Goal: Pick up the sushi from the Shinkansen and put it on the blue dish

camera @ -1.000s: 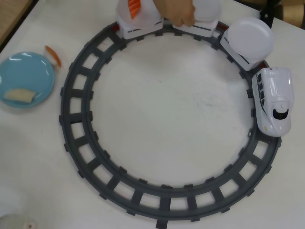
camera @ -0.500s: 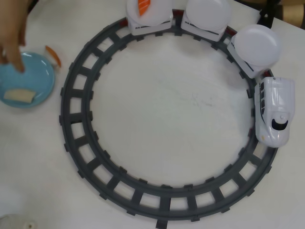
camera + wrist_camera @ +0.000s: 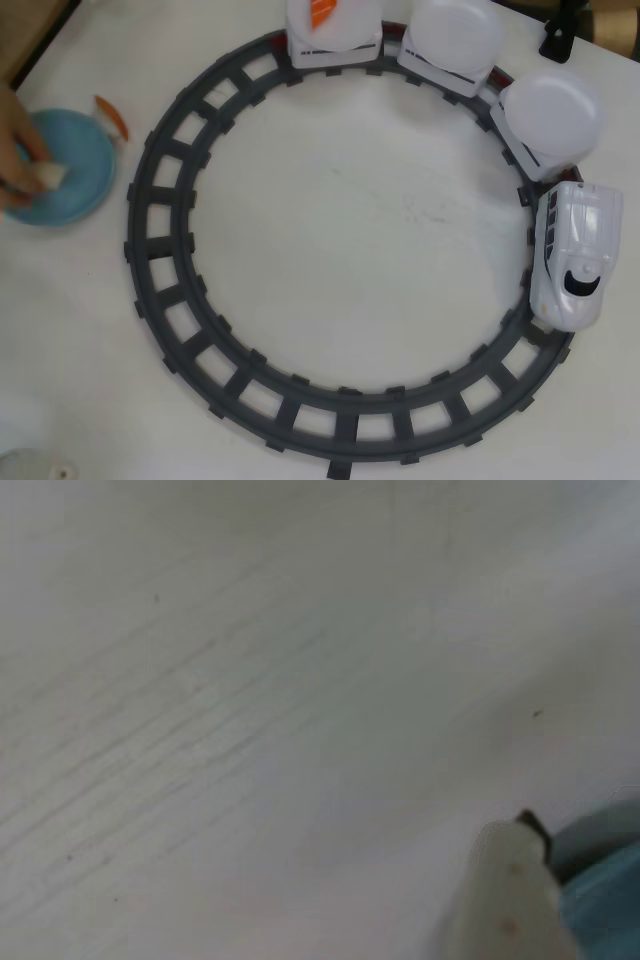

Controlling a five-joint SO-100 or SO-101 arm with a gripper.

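The white Shinkansen (image 3: 574, 257) stands on the right of the round grey track (image 3: 160, 300) in the overhead view, with three white cars behind it carrying round white plates (image 3: 552, 110). The blue dish (image 3: 75, 150) lies off the track at the far left. A person's hand (image 3: 12, 150) reaches in from the left edge and holds a pale sushi block (image 3: 51, 176) on the dish. Of my gripper, only one pale fingertip (image 3: 510, 890) shows at the bottom right of the wrist view, just above bare white table. Whether it is open or shut is hidden.
An orange piece (image 3: 320, 12) lies on the plate of the rearmost car at the top. Another orange piece (image 3: 113, 118) lies on the table beside the blue dish. A blurred pale shape (image 3: 30, 455) fills the bottom-left corner. A blue-grey blur (image 3: 605, 900) sits behind the fingertip.
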